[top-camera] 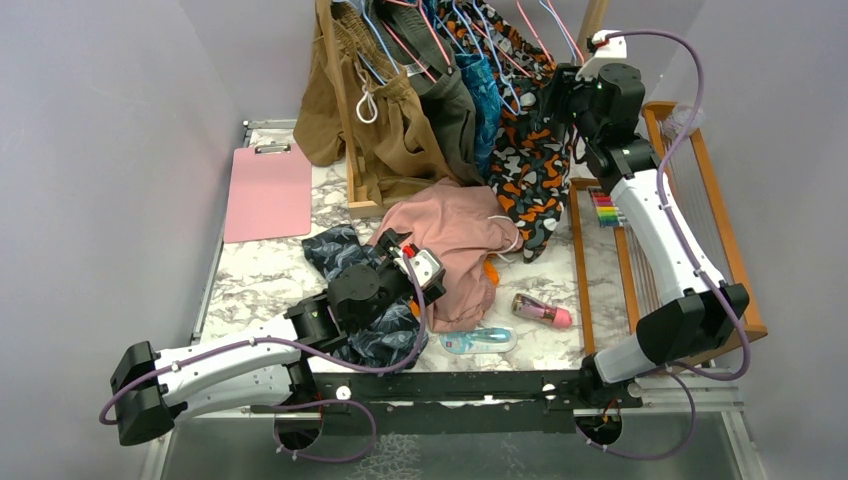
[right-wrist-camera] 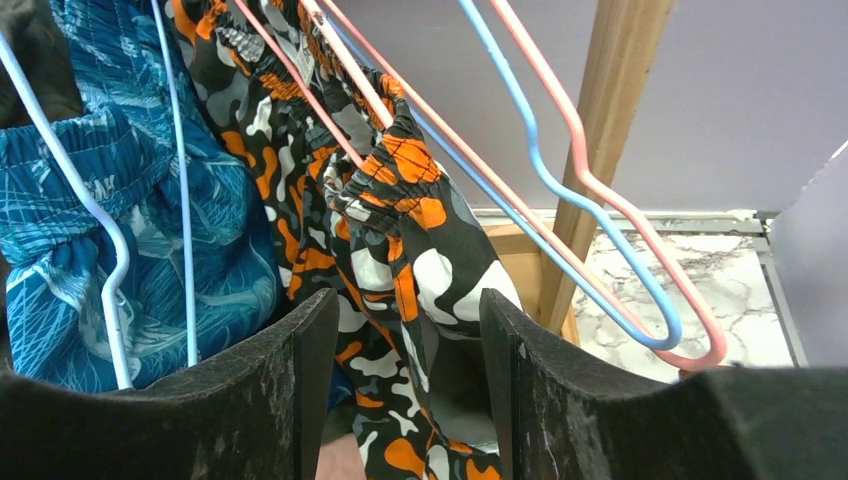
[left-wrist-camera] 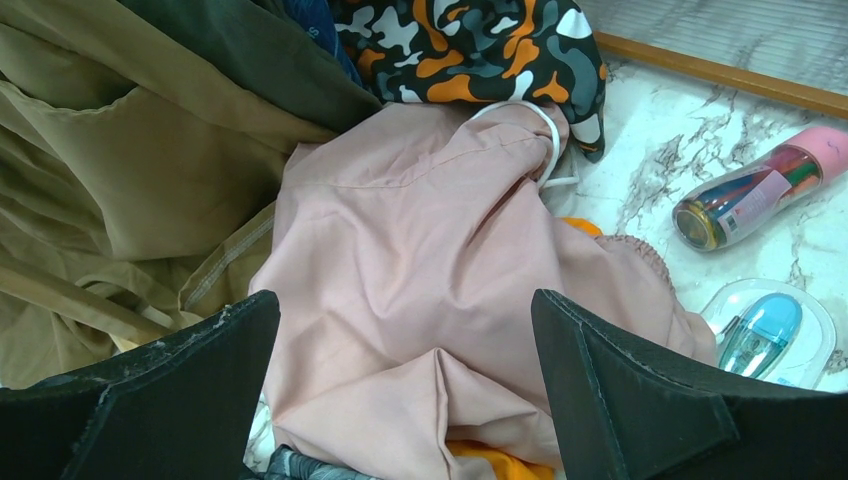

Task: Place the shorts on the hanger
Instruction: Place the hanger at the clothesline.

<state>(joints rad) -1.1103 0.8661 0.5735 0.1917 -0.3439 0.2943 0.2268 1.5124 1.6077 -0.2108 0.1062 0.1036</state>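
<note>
Between the fingers (right-wrist-camera: 290,380) of the right claw (right-wrist-camera: 408,312), the shorts (right-wrist-camera: 400,235) on the hanger (right-wrist-camera: 347,52).

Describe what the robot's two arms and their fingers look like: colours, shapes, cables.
The left arm and right arm match: white tubular links between chunky black joint housings, each trailed by a looping lilac cable. The fingers are matte black wedges with scuffed, whitish edges.

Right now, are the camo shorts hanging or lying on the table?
Hanging. The shorts droop lengthwise, with the waistband bunched along the pink hanger in the right wrist view.
</note>
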